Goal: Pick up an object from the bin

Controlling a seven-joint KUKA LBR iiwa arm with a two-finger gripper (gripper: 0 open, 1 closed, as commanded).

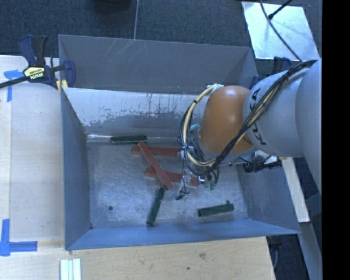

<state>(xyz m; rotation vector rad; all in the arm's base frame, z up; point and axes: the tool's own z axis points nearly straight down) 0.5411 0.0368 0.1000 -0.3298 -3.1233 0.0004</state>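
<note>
A dark floor (pixel 82 16) lies beyond the grey bin (pixel 164 65), whose speckled bottom carries a few short sticks, some of them crossed. The arm (pixel 290 120) reaches in from the right, its orange cover (pixel 224 117) wrapped in cables. Below it the end effector (pixel 182 190) hangs low over the middle of the bin. We cannot tell whether it is spread or pressed together, and we see nothing gripped in it.

Near it is a red stick (pixel 155 164). It lies slantwise, and its lower end is just left of the end effector. Its upper part crosses a second red stick (pixel 164 150), which lies level nearer the back wall. A green stick (pixel 155 206) slants towards the front, its upper end close to the end effector's left. Another green one (pixel 215 210) lies at the front right, and a third (pixel 128 140) lies along the back wall.

We judge the red stick the likeliest pick. It looks stiff, light and flat-sided, so it should neither bend nor crush. Smooth faces may slip, though, and it is long. Taken at its lower end it would likely swing or tip. We would close across its narrow width nearer its middle, below the crossing, though a third red stick, crossed lower down, could be dragged along.
</note>
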